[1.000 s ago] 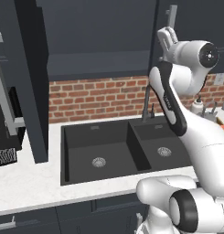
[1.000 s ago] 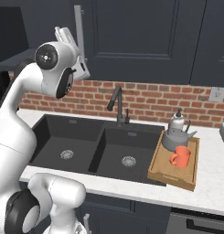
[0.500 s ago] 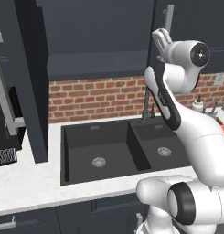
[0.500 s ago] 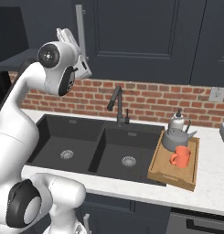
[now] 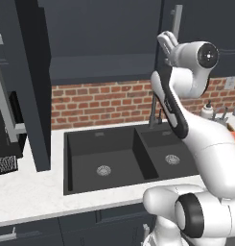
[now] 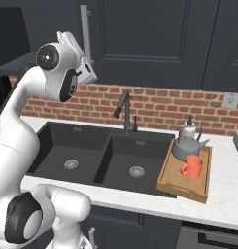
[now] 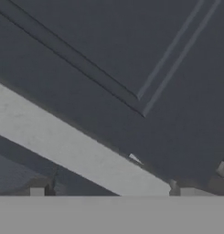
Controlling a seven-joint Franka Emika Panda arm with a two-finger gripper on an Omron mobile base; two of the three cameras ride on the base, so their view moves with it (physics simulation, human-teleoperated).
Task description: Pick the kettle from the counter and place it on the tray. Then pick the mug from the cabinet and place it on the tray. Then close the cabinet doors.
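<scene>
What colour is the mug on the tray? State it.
Orange; the mug shows best in the right base view, on the wooden tray.

The white, faintly marbled counter (image 6: 222, 199) is running below the brick wall, with a dark double sink (image 6: 98, 155) set into it. A light-brown wooden tray (image 6: 175, 187) is sitting partly over the right edge of the sink, carrying the grey kettle (image 6: 187, 143) at its back and the orange mug (image 6: 192, 167) in front, the two close together.

Grey kettle (image 6: 187, 141) & orange mug (image 6: 192, 167) upright on wooden tray (image 6: 173, 186).
</scene>
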